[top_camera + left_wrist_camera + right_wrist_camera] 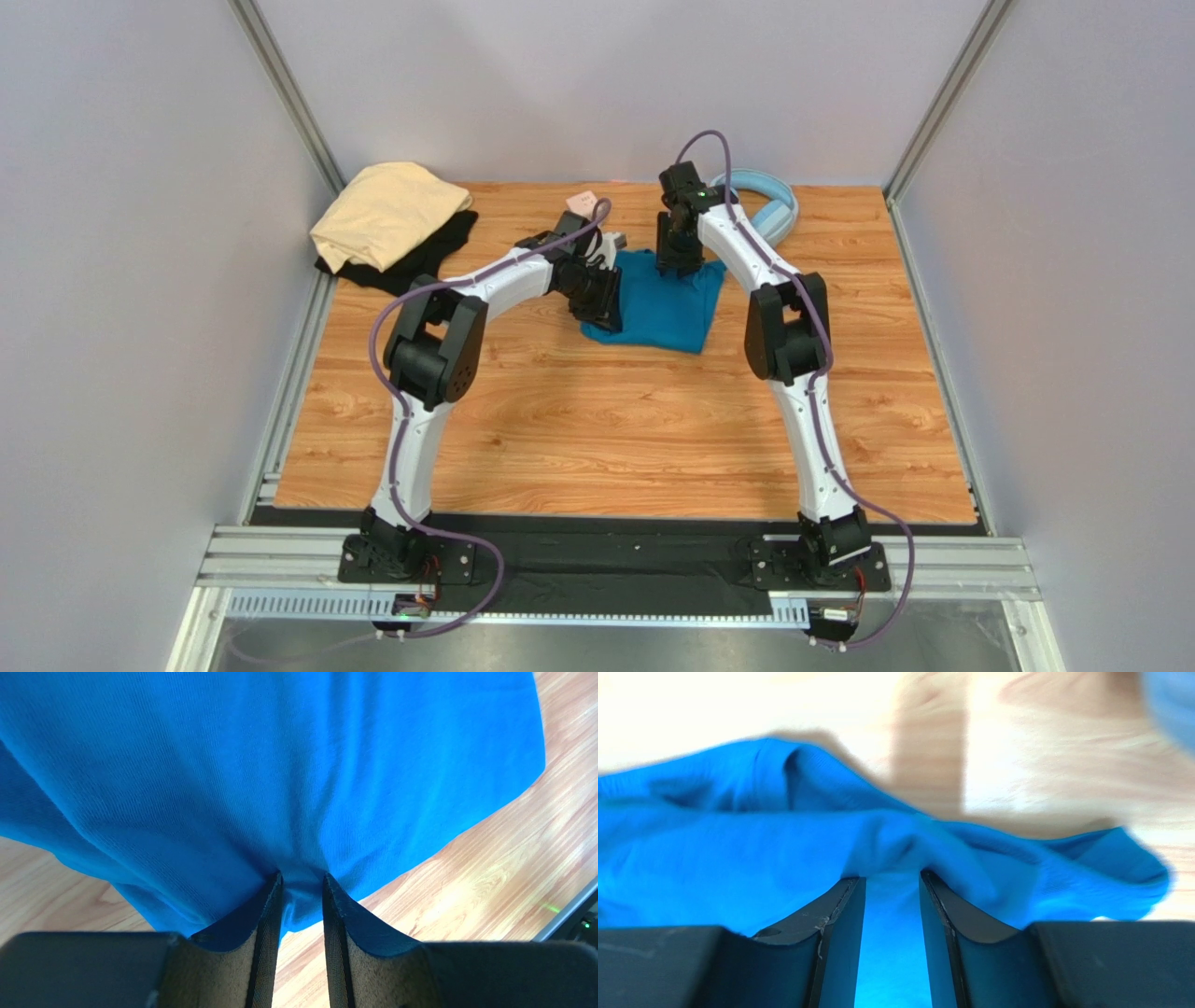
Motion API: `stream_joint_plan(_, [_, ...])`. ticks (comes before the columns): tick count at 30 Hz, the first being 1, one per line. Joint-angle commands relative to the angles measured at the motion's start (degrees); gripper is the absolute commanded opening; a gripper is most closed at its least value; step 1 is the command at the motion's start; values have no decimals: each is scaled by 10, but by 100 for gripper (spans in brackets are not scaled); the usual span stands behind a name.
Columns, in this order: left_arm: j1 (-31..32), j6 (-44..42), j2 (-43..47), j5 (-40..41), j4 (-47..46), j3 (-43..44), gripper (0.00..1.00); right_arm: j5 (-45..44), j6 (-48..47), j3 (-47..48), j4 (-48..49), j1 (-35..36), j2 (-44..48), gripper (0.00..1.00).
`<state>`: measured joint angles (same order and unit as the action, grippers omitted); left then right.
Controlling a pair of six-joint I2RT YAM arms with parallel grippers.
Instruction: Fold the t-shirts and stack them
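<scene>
The teal-blue t-shirt (pixel 671 311) lies folded on the wooden table at back centre. My left gripper (pixel 601 297) is at its left edge and my right gripper (pixel 678 263) at its back edge. In the left wrist view the left gripper (pixel 302 878) is part open at the teal cloth (pixel 281 763), which lies on the table. In the right wrist view the right gripper (pixel 892 876) is part open over the teal cloth (pixel 738 847). The pale tan t-shirt (pixel 386 210) lies crumpled on the black t-shirt (pixel 421 262) at back left.
Light-blue headphones (pixel 769 199) lie at the back behind the right arm. A small pink object (pixel 585 193) sits at the back centre. Grey walls (pixel 140 280) close in the left, back and right sides. A black strip (pixel 617 521) runs along the near edge.
</scene>
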<state>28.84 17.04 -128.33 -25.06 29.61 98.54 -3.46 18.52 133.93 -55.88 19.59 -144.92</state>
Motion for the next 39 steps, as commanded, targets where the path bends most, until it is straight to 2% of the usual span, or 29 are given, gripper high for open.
stream_joint_plan(1, [2, -14, 5, -7, 5, -31, 34, -19, 7, 26, 28, -28, -11, 39])
stream_joint_plan(10, [2, -34, 31, -5, 21, -104, 33, -5, 3, -2, 36, -40, -10, 39])
stream_joint_plan(13, [1, -43, 65, 27, 24, -131, 32, -11, -2, -29, 38, -41, 15, 39])
stream_joint_plan(16, [-8, -46, 112, 62, 7, -157, 34, 23, -2, -49, 41, -42, 59, 40])
stream_joint_plan(19, [-16, -46, 135, 92, 19, -134, 35, 60, 6, -73, 50, -41, 104, 41])
stream_joint_plan(26, [-18, -46, 136, 89, 68, 10, 37, 82, 16, -121, 53, -26, 179, 41])
stream_joint_plan(32, [-18, -50, 50, 70, 115, 131, 37, 92, 21, -177, 53, 5, 179, 42])
stream_joint_plan(39, [-19, -41, -39, 80, 106, 190, 36, 83, 19, -250, 59, 24, 148, 41])
